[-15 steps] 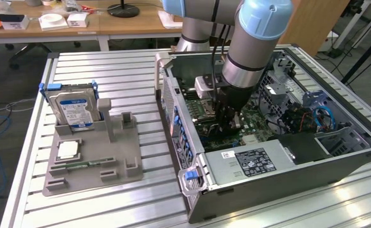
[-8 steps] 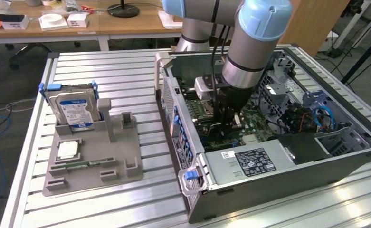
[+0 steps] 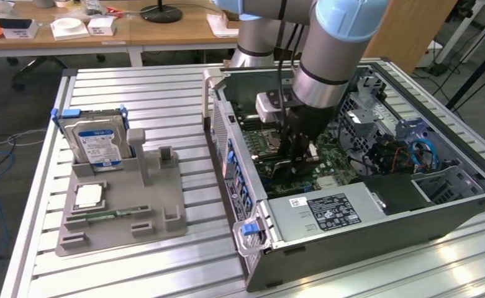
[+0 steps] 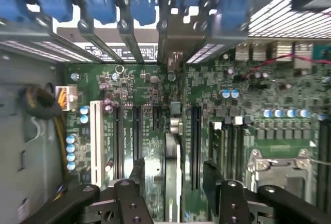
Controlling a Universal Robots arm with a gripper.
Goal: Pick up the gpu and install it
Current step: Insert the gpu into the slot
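Note:
The gpu [image 4: 174,149] stands edge-on in a slot of the green motherboard [image 4: 258,94], its end bracket toward the case's rear slot openings. My gripper [image 4: 175,177] straddles the card from above. Its black fingers [image 4: 137,175] stand open on either side, with a gap between each finger and the card. In the exterior view, the gripper [image 3: 299,162] reaches down into the open computer case [image 3: 375,248], over the middle of the motherboard, and the arm covers most of the card there.
On the exterior view's left, a grey holder tray [image 3: 155,205] carries a hard drive [image 3: 100,144], a processor chip [image 3: 89,195] and a memory stick [image 3: 113,215]. A silver power supply [image 3: 325,211] and blue-latched case walls close in around the gripper.

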